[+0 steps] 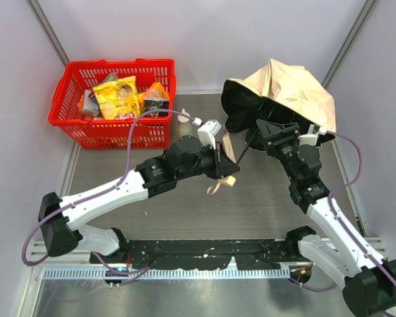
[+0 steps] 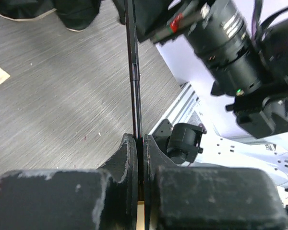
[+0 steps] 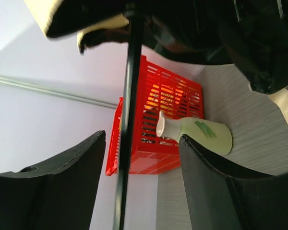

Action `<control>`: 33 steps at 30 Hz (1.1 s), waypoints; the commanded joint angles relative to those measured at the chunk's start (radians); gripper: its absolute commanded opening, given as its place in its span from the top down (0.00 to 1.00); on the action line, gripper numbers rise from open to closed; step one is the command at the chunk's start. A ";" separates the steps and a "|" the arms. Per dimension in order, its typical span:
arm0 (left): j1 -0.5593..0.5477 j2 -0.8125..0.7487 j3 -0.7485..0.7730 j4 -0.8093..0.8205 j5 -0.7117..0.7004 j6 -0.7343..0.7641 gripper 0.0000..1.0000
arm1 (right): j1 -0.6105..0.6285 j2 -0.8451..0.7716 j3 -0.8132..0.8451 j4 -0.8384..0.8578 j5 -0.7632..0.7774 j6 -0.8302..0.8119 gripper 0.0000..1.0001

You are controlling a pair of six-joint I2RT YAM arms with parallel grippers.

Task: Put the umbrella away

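Left gripper is clamped tight on the thin black shaft of the umbrella. Right gripper stands wide, the shaft passing between its fingers untouched, just below the beige canopy, which sits at the far right of the table

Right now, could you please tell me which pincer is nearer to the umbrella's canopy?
Right. The right pincer sits close beside the canopy, open around the shaft. The left pincer is shut on the shaft farther down, away from the canopy.
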 commanded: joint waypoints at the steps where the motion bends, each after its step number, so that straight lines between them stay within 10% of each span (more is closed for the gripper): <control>1: -0.020 -0.070 -0.011 0.207 -0.039 0.014 1.00 | -0.049 0.045 0.116 -0.041 0.032 -0.005 0.32; 12: -0.048 -0.091 -0.051 0.212 -0.046 0.023 1.00 | -0.218 0.227 0.136 0.156 -0.053 0.122 0.55; 22: -0.066 -0.099 -0.063 0.208 -0.065 0.037 1.00 | -0.278 0.302 0.222 0.142 -0.080 0.117 0.44; 33: -0.080 -0.084 -0.052 0.175 -0.104 0.045 1.00 | -0.292 0.329 0.162 0.487 -0.117 0.220 0.28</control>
